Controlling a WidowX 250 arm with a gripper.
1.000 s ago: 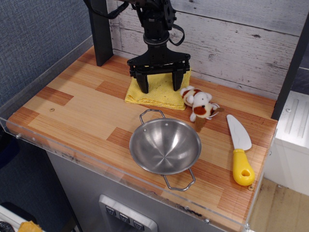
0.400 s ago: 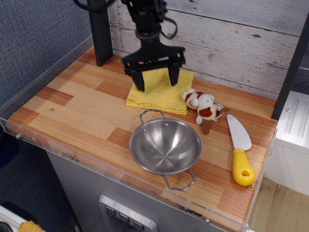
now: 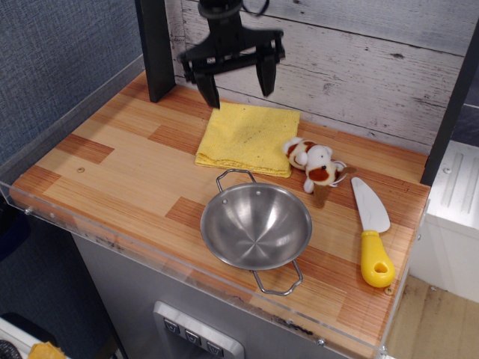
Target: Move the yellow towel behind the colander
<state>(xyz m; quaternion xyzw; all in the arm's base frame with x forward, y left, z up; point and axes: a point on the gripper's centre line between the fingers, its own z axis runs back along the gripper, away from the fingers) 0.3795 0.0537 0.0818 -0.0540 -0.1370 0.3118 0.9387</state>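
Observation:
The yellow towel (image 3: 248, 137) lies flat on the wooden table, at the back, just behind the colander (image 3: 256, 225). The colander is a shiny steel bowl with two wire loop handles, standing near the front edge. My gripper (image 3: 236, 87) hangs in the air above the towel's back edge, near the plank wall. Its two black fingers point down, spread wide apart, with nothing between them. It does not touch the towel.
A small brown-and-white plush toy (image 3: 315, 164) lies right of the towel. A knife with a yellow handle (image 3: 371, 228) lies at the right. A black post (image 3: 155, 47) stands at the back left. A clear rim runs along the table's front edge (image 3: 187, 273).
My gripper rose off the towel and moved back and up toward the wall, fingers still spread. The towel stays flat behind the colander. The plush toy shifted slightly right earlier.

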